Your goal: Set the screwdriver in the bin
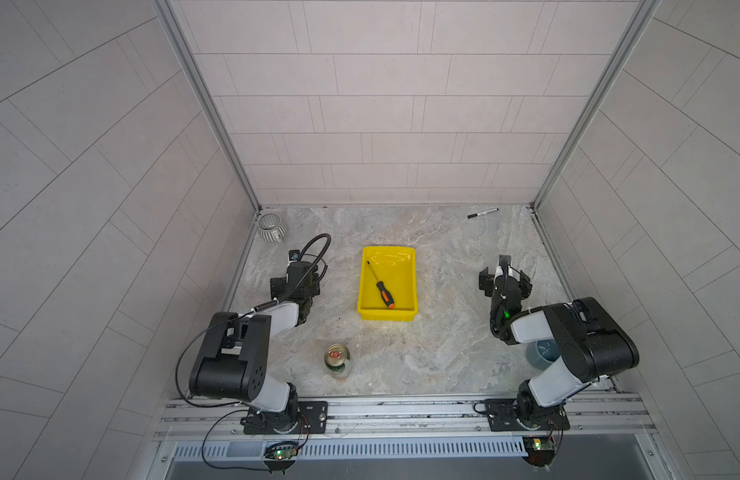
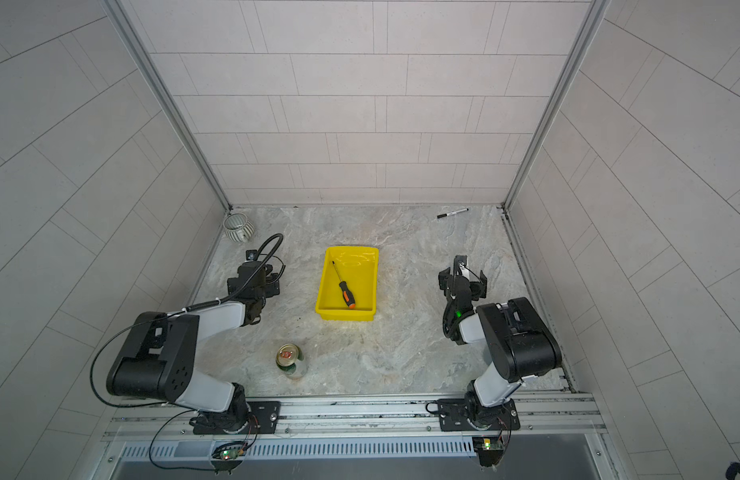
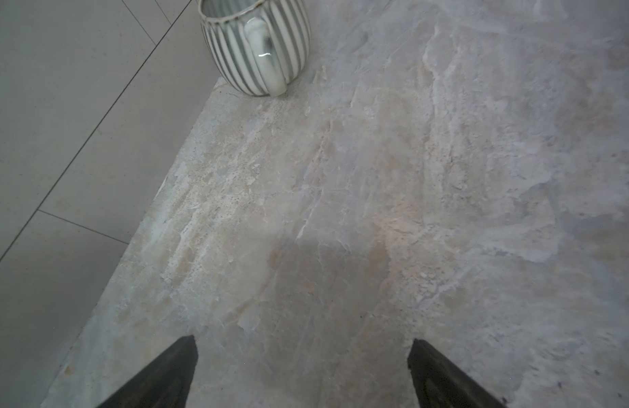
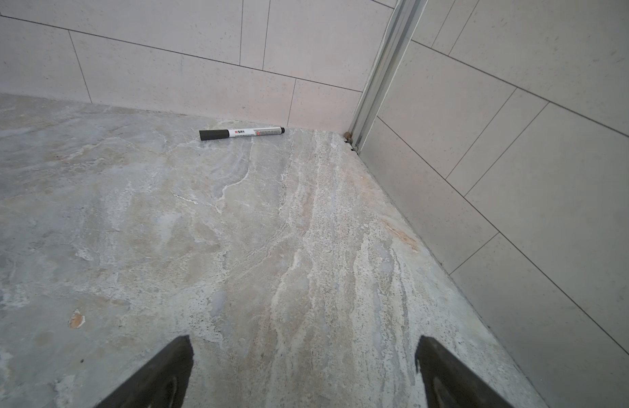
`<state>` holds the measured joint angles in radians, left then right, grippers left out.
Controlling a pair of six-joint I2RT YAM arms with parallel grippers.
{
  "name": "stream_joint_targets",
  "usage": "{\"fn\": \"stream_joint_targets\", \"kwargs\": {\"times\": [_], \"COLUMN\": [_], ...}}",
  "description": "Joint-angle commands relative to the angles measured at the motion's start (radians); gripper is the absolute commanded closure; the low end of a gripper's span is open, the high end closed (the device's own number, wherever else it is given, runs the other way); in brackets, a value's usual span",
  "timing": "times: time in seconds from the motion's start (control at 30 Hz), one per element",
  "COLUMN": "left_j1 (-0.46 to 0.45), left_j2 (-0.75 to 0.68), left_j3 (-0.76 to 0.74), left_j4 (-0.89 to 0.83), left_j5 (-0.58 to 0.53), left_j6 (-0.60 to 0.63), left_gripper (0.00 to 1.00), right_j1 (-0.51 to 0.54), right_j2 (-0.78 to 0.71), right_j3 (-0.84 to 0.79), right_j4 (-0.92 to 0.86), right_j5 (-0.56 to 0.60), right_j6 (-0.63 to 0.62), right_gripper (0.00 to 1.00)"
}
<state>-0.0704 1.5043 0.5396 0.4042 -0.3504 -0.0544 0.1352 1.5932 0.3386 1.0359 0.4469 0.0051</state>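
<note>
The right gripper (image 4: 304,353) is seen with its jaws spread wide and nothing between them, over bare tabletop (image 4: 235,229), with the marker pen (image 4: 240,133) lying farther off by the back wall. The left gripper (image 3: 302,353) is likewise spread and empty, and the ribbed cup (image 3: 256,46) stands beyond it. Between the arms, the screwdriver (image 1: 380,286) is seen lying diagonally inside the bin (image 1: 387,316), its orange cap by the near wall.

One screwdriver (image 1: 380,286), one yellow bin (image 1: 402,269), one striped cup (image 1: 271,226), one marker (image 1: 483,213), one drink can (image 1: 337,360), two arms (image 1: 235,353) (image 1: 580,336).
</note>
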Motion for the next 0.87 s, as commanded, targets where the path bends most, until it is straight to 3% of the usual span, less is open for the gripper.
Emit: {"fn": "stream_joint_targets", "kwargs": {"times": [0.0, 0.2, 0.53, 0.63, 0.83], "left_j1": [0.026, 0.035, 0.017, -0.032, -0.007], "left_j2": [0.018, 0.080, 0.087, 0.094, 0.088], "left_j3": [-0.039, -0.132, -0.143, -0.166, -0.145], "left_j4": [0.269, 0.495, 0.522, 0.583, 0.529], "left_j5": [0.121, 0.157, 0.144, 0.033, 0.089], "left_j6": [0.009, 0.018, 0.050, 0.072, 0.054], "left_gripper": [0.00, 0.00, 0.00, 0.00, 0.00], "right_j1": [0.002, 0.001, 0.002, 0.001, -0.006], "right_j2": [-0.004, -0.004, -0.005, -0.001, -0.009], "right_j3": [0.002, 0.002, 0.002, 0.004, 0.005], "right_j4": [0.006, 0.006, 0.006, 0.001, -0.011], "right_j5": [-0.004, -0.004, -0.004, -0.004, -0.022], "right_j6": [-0.005, -0.004, -0.005, -0.007, 0.000], "right_gripper": [0.01, 0.01, 0.01, 0.01, 0.01]}}
